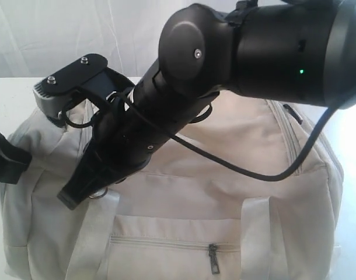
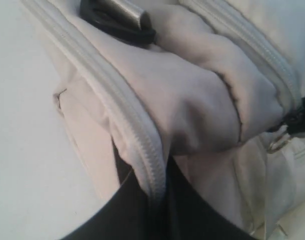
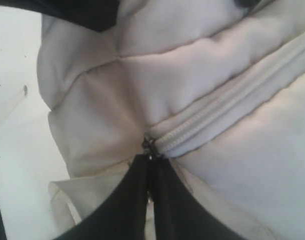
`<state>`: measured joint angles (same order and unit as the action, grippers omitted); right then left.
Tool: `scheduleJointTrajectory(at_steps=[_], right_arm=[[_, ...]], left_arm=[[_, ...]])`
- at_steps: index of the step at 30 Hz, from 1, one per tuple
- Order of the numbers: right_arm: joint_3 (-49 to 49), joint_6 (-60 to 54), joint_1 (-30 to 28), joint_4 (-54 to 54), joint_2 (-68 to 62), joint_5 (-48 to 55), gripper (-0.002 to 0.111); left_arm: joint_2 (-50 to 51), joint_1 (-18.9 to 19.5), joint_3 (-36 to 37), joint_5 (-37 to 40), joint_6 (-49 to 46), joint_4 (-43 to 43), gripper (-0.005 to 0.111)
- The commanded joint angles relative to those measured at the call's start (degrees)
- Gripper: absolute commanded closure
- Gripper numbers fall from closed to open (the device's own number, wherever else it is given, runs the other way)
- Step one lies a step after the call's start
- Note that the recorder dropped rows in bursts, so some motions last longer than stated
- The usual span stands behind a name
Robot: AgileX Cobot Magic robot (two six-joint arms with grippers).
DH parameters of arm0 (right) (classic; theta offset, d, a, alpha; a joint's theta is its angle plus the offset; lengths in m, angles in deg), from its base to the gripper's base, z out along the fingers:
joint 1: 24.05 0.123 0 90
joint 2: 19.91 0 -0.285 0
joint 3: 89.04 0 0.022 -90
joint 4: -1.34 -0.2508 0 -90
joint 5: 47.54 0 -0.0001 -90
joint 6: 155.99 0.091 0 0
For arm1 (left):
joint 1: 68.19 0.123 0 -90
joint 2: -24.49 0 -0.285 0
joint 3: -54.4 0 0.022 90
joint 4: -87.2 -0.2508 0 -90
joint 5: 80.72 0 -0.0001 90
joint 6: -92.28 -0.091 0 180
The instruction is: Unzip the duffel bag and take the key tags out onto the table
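The cream duffel bag fills the exterior view, lying on the white table. My right arm reaches across it to the left end, where the right gripper points down at the bag's top. In the right wrist view that gripper is shut on the zipper pull at the end of the closed top zipper. My left gripper is shut on the bag's zipper edge at the bag's left end. The key tags are hidden.
A front pocket with its own closed zipper faces the camera between two pale webbing handles. A black strap ring sits on the bag's end. White tabletop lies beside the bag. The right arm's cable hangs over the bag.
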<state>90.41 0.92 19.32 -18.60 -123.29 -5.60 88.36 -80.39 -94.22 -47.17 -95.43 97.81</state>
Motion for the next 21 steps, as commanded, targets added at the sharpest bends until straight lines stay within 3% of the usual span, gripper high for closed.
scheduleJointTrajectory(at_steps=[1, 4, 10, 21], right_arm=[[-0.02, 0.44, -0.05, 1.95, -1.50, 0.98, 0.103], [-0.02, 1.19, -0.05, 1.85, -2.47, 0.22, 0.092], [-0.02, 1.19, -0.05, 1.85, -3.46, 0.83, 0.072], [-0.12, 1.19, -0.05, 2.30, -3.94, 3.02, 0.067]], left_arm=[[-0.79, 0.09, 0.12, 1.21, -11.84, 10.26, 0.107], [-0.79, 0.09, 0.12, 1.21, -17.23, 14.50, 0.107], [-0.79, 0.09, 0.12, 1.21, -17.80, 15.07, 0.107], [-0.79, 0.09, 0.12, 1.21, -17.80, 15.07, 0.107]])
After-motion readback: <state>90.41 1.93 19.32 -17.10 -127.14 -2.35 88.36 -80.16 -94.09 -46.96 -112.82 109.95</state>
